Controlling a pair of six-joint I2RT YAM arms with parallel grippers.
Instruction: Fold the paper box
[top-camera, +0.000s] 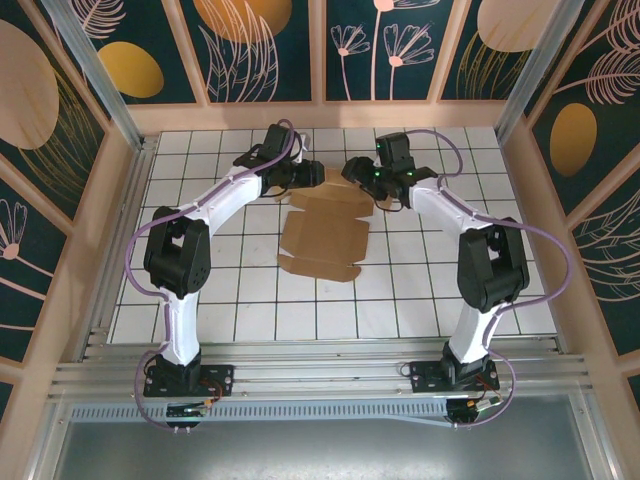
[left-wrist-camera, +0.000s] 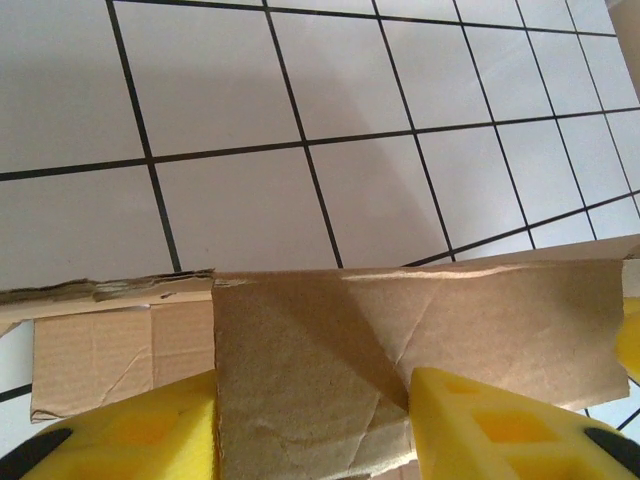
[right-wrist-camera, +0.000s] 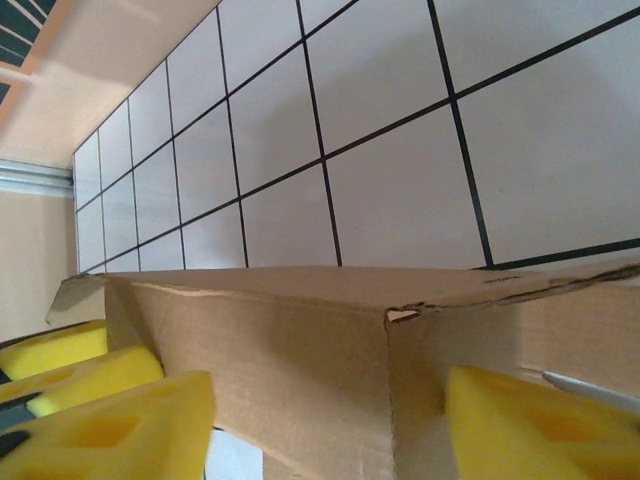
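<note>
While left hand (top-camera: 308, 178), right hand (top-camera: 357, 172) straddle paper box (top-camera: 325, 235) flaps, tiled table (top-camera: 250, 305) around.

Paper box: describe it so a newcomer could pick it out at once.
On the white tiled table, look at the middle. The paper box lies there, far edge at the left gripper and right gripper: a brown die-cut cardboard sheet, the only brown thing on the tiles.
</note>
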